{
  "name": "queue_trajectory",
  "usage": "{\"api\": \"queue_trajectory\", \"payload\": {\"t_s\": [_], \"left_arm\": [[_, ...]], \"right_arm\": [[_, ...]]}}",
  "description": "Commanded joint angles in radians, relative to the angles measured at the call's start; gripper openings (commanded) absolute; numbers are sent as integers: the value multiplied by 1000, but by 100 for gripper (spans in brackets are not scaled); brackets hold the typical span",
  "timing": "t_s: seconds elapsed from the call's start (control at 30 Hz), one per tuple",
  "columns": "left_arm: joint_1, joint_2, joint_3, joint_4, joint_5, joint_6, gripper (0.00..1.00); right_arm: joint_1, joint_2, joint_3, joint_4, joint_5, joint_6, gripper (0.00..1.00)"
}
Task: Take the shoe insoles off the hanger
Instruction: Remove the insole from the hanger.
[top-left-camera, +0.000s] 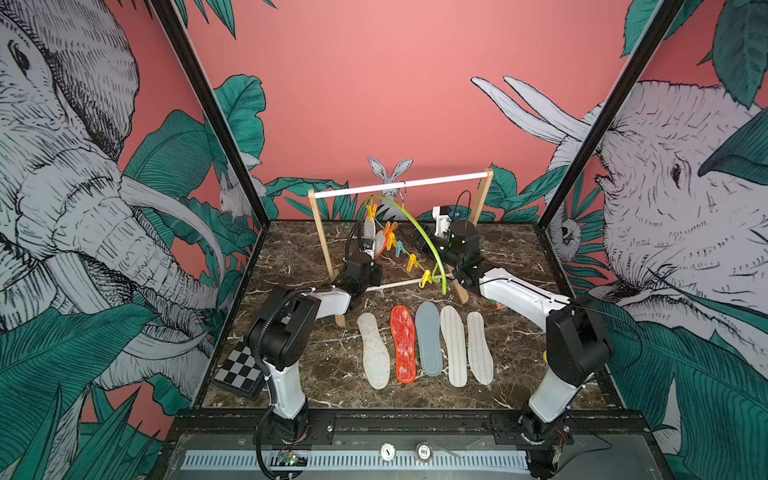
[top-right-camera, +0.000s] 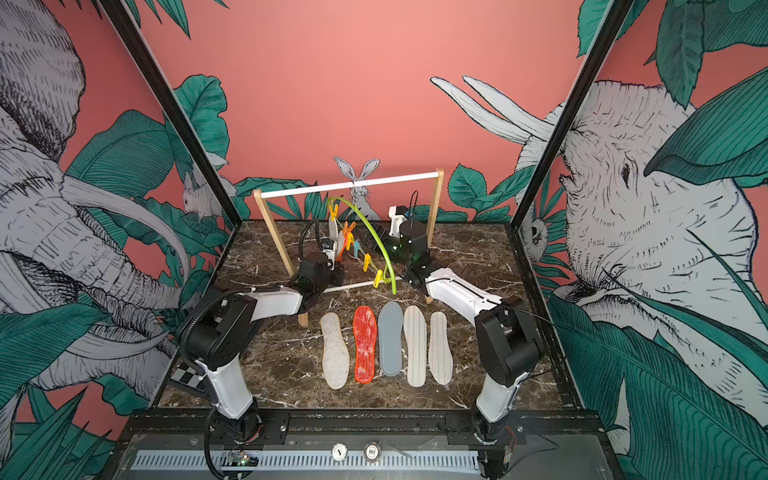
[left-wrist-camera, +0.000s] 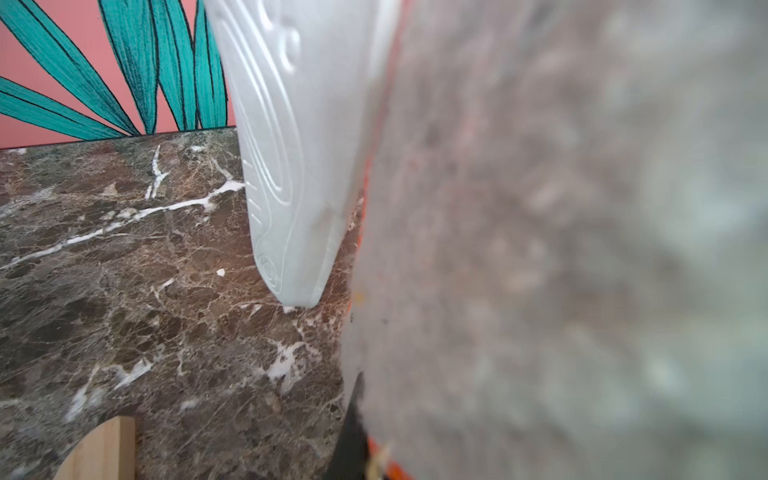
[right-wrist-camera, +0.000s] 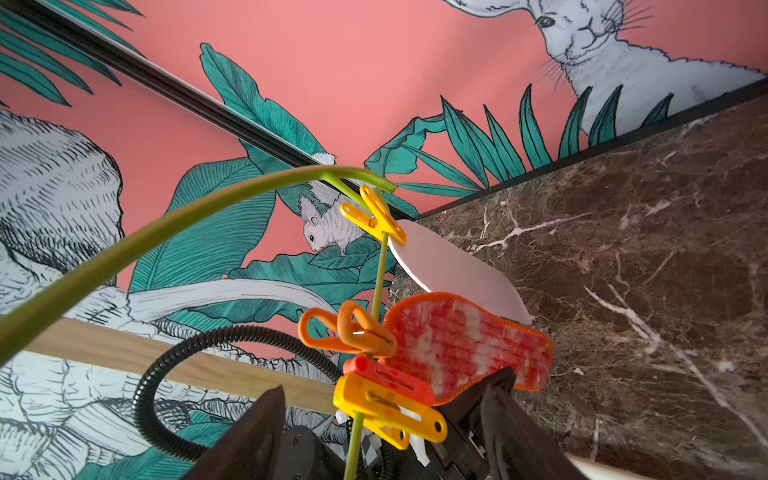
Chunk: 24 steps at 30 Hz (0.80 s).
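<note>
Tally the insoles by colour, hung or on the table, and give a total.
red-orange insoles: 2
grey-blue insoles: 1
white insoles: 3
cream insoles: 1
Total: 7

Under the wooden rack (top-left-camera: 399, 185) room is tight. The hanger (right-wrist-camera: 166, 224) arc, its pegs (top-left-camera: 413, 262), a white insole (right-wrist-camera: 453, 270) and a red-orange insole (right-wrist-camera: 465, 340) fill the span. The left gripper (top-left-camera: 371, 249) is clamped on the red-orange insole, and the right gripper (right-wrist-camera: 383, 386) is spread wide around the pegs. On the front tabletop (top-left-camera: 332, 390) five insoles (top-left-camera: 428, 338) lie in a row, with bare marble flanking them.
</note>
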Motion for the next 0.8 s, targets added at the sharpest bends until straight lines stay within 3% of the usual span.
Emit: {"api": "queue_trajectory", "payload": {"t_s": [0.0, 0.33, 0.77], "left_arm": [[8, -39, 33, -62, 14, 35, 0], [14, -47, 96, -147, -11, 84, 0], [21, -63, 105, -160, -43, 74, 0]], "right_arm": [[7, 9, 40, 57, -20, -43, 78], [5, 59, 148, -7, -39, -67, 78], [-2, 121, 218, -72, -29, -9, 61]]}}
